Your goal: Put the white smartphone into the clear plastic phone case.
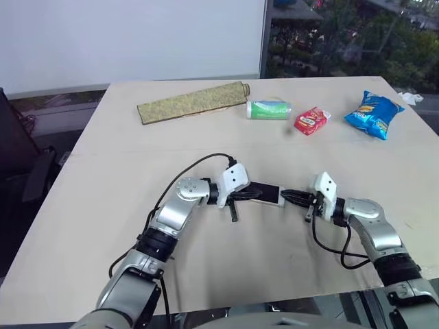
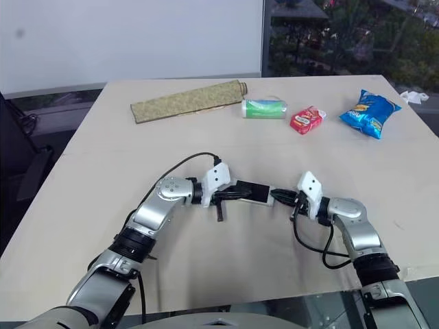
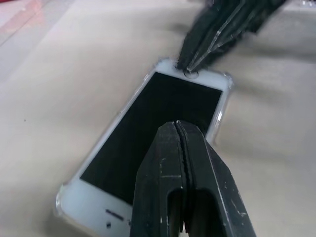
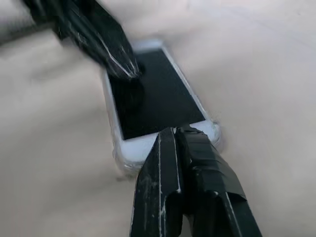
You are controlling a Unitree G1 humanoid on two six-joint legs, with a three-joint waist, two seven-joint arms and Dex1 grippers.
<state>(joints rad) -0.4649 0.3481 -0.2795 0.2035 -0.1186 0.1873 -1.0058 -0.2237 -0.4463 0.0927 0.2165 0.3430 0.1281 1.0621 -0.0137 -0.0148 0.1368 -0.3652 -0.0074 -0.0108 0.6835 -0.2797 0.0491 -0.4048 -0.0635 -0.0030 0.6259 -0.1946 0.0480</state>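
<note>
The white smartphone (image 1: pixel 265 193) lies flat, screen up, on the beige table (image 1: pixel 123 205) between my two grippers. Around its edges runs the clear plastic phone case (image 3: pixel 226 81), whose transparent rim and bulging corners hug the phone. My left gripper (image 3: pixel 177 127) is shut, its tips resting over the black screen. From the other end my right gripper (image 4: pixel 173 131) comes in, fingers together, with its tips on the phone's white bezel at the round button (image 3: pixel 189 74).
At the table's far side lie a rolled olive mat (image 1: pixel 192 101), a green-and-white packet (image 1: pixel 269 110), a red snack pack (image 1: pixel 311 120) and a blue chip bag (image 1: pixel 372 114). Black cables loop from both wrists. The table's front edge is close behind the arms.
</note>
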